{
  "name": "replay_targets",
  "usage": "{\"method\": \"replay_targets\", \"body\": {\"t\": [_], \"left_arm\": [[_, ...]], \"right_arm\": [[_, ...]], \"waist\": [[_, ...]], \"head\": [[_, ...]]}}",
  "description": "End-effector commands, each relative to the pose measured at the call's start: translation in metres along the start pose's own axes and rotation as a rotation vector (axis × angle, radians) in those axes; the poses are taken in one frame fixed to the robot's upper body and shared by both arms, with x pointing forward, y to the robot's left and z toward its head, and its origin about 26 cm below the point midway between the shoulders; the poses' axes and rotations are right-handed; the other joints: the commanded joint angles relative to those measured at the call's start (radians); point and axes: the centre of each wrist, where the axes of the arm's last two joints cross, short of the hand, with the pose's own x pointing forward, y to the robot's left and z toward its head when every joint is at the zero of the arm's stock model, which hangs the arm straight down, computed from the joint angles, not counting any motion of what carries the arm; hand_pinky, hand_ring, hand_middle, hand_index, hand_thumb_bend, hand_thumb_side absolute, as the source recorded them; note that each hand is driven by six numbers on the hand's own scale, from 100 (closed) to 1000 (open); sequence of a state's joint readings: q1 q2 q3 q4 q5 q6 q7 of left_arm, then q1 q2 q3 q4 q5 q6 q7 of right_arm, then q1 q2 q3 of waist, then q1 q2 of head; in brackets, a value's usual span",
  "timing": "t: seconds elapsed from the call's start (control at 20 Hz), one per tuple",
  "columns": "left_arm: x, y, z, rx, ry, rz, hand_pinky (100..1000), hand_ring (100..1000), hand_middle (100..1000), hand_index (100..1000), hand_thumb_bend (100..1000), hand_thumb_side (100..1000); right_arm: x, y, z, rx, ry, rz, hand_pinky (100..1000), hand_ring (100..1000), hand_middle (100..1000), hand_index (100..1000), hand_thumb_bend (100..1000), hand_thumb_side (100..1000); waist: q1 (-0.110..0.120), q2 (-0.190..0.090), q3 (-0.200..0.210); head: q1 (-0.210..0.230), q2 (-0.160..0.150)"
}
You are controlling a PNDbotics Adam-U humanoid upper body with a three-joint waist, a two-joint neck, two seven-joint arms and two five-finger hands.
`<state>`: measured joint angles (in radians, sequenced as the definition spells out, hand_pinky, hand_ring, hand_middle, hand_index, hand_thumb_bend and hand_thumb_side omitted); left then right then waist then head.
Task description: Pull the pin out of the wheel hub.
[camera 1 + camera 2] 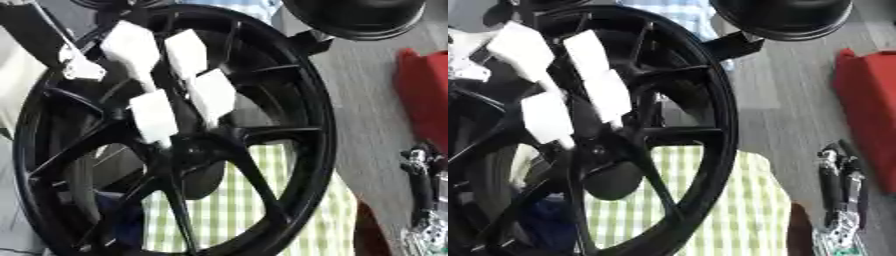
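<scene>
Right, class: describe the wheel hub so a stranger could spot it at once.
Find the black wheel filling the view and follow its spokes inward. The hub is the dark centre where they meet, by the white block-headed pins. Unlike the gaps around it, no green checked cloth shows through it.

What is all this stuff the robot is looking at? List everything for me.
wheel: one, black with spokes, lying nearly flat, filling the left and middle of the view
hub: one, black, at the wheel's centre where the spokes meet; white block-headed pins stand by it
checked cloth: one, green and white, seen behind the wheel's lower spokes
round object: one, black, top right
red object: one, at the right edge on the grey floor
left hand: black and silver, reaching in from upper left
right hand: black and silver, lower right, idle
</scene>
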<state>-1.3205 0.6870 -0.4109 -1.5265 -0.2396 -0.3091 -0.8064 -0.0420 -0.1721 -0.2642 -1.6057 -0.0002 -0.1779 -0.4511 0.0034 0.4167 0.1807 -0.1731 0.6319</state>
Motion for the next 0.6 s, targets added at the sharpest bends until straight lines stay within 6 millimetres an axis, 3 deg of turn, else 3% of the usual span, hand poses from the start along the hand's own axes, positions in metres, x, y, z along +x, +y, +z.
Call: {"method": "replay_targets", "body": {"t": [0.05,0.35,0.6], "left_arm": [[-0.004,0.027,0.032,0.012,-0.019,-0.036,646,480,266,328,100,286],[-0.041,0.03,0.089,0.247,0.107,0.152,633,465,245,312,100,246],[-0.051,0.024,0.101,0.295,0.143,0.176,633,465,245,312,100,246]], "right_arm": [[0.004,-0.007,-0.005,-0.008,-0.022,0.009,754,795,583,903,100,728],[0.003,-0.011,-0.006,-0.018,-0.017,0.013,754,795,583,903,100,733],[0.002,-0.011,-0.006,-0.018,-0.017,0.013,754,795,583,903,100,733]], "waist": [[0.001,-0.034,0.004],[0.001,-0.039,0.017],[0.001,-0.039,0.018]], "head": [[0.0,0.005],[-0.011,0.011],[-0.013,0.013]]}}
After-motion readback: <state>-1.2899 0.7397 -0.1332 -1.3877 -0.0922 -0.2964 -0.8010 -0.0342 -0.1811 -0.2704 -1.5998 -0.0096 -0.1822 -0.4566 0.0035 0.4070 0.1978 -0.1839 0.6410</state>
